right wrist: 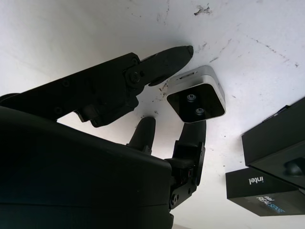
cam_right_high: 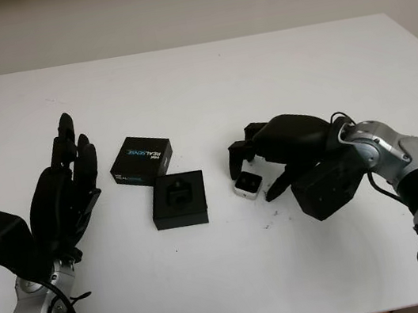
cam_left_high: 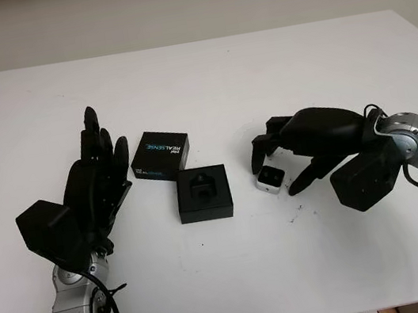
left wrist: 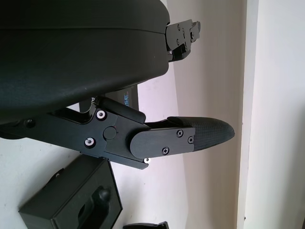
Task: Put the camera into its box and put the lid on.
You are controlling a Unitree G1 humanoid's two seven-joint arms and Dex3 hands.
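Note:
The small silver camera (cam_left_high: pixel 270 178) with a black face lies on the white table, to the right of its box. My right hand (cam_left_high: pixel 278 176) is curled over it, thumb on one side and fingers (right wrist: pixel 192 138) on the other, touching the camera (right wrist: pixel 196 95). The open black box base (cam_left_high: pixel 203 193) with its foam insert sits mid-table. Its black lid (cam_left_high: pixel 161 155), printed with Intel RealSense lettering, lies just behind and to the left of the base. My left hand (cam_left_high: pixel 102 162) is held up open, left of the lid.
The white table (cam_left_high: pixel 238 280) reaches to a pale wall at the back. Small dark scuff marks (cam_left_high: pixel 298 210) dot the surface near my right hand. Bare tabletop lies in front of the box and behind the lid.

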